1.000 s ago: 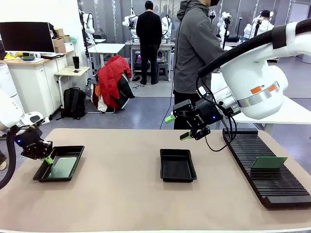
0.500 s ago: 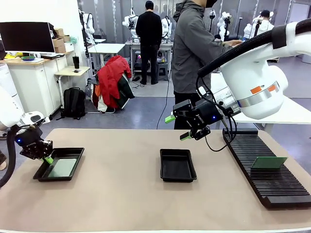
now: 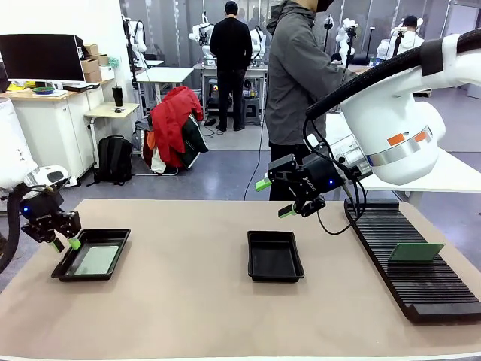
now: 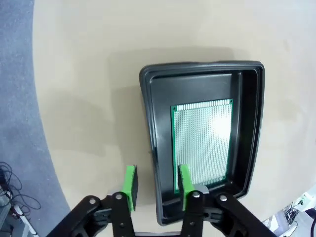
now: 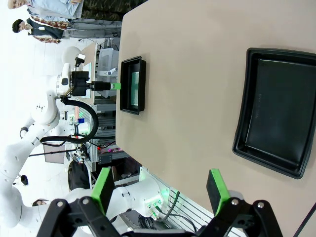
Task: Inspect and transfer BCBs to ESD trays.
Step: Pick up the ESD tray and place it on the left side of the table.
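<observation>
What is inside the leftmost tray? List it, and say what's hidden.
One green BCB lies flat in the left ESD tray; nothing else is in it. The part of the tray beneath the board is covered and cannot be seen.

Bright, even overhead light; soft shadow beside the tray (image 4: 197, 69) on the table (image 4: 89, 74). Glare whitens the BCB (image 4: 205, 143) centre. Wrist views bow at edges; right wrist's far background overexposed.

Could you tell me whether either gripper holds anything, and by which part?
Nothing is held. The left gripper is open over the tray rim, the board lying inside; the right gripper is open, empty.
</observation>
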Controlling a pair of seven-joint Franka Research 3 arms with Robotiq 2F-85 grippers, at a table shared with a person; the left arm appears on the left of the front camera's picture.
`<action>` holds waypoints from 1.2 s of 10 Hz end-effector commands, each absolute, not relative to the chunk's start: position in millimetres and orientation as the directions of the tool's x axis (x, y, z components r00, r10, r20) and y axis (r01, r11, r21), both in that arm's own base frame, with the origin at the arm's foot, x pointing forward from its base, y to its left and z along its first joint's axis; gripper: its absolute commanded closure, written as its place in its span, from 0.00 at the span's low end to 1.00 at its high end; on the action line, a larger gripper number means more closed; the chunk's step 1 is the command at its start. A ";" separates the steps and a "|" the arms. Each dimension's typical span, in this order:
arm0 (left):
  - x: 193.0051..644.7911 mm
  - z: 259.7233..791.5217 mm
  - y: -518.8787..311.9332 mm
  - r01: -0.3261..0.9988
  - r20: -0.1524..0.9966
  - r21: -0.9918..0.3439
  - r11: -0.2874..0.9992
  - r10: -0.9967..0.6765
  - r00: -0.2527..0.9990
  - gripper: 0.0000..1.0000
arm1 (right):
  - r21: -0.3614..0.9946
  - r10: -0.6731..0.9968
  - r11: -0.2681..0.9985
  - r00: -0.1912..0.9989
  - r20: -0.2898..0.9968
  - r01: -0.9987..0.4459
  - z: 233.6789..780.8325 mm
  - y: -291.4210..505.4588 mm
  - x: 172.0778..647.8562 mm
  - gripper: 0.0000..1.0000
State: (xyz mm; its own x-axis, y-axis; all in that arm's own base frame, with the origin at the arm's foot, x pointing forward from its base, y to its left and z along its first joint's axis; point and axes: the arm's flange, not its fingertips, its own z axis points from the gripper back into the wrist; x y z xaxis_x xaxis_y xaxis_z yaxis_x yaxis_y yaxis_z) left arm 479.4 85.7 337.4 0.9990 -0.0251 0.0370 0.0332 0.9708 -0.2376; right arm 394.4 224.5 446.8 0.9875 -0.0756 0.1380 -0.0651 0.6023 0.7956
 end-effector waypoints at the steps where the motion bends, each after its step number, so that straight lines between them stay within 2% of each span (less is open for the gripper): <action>1: 471.1 360.9 78.7 0.028 0.005 -0.158 0.987 -0.027 1.000 0.34 | 0.792 -0.087 0.608 0.987 0.133 -0.053 448.6 224.9 394.3 0.00; 2: 467.6 371.7 72.5 0.032 -0.014 -0.123 0.992 -0.034 0.999 0.30 | 0.792 -0.087 0.608 0.987 0.133 -0.053 448.6 224.9 394.3 0.00; 3: 464.2 383.2 67.7 0.028 -0.023 -0.075 0.997 -0.030 0.999 0.14 | 0.792 -0.087 0.608 0.987 0.133 -0.053 448.6 224.9 394.3 0.00; 4: 461.9 394.5 63.8 0.024 -0.021 -0.047 0.999 -0.025 0.999 0.27 | 0.792 -0.087 0.608 0.987 0.133 -0.053 448.6 224.9 394.3 0.00; 5: 460.1 404.2 58.8 0.012 -0.021 -0.016 1.000 -0.012 1.000 0.00 | 0.792 -0.087 0.608 0.987 0.133 -0.053 448.6 224.9 394.3 0.00; 6: 458.1 411.7 55.5 0.010 -0.019 0.003 1.000 -0.010 1.000 0.07 | 0.792 -0.087 0.608 0.987 0.133 -0.053 448.6 224.9 394.3 0.00; 7: 456.3 418.9 54.2 0.000 -0.018 0.017 1.000 0.000 1.000 0.00 | 0.792 -0.087 0.608 0.987 0.133 -0.053 448.6 224.9 394.3 0.00; 11: 452.0 432.3 49.5 -0.001 -0.008 0.036 0.999 0.002 1.000 0.00 | 0.792 -0.087 0.608 0.987 0.133 -0.053 448.6 224.9 394.3 0.00; 12: 455.4 426.3 53.5 0.010 0.002 0.007 1.000 -0.010 1.000 0.00 | 0.792 -0.087 0.608 0.987 0.133 -0.053 448.6 224.9 394.3 0.00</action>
State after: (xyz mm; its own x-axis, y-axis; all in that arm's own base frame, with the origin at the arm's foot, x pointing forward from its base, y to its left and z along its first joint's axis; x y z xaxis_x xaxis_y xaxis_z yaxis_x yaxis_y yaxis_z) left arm 454.8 53.1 428.2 0.9999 -0.0112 0.0041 0.0112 0.9999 0.0080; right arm 394.4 224.4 446.8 0.9875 -0.0756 0.1380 -0.0651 0.6023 0.7956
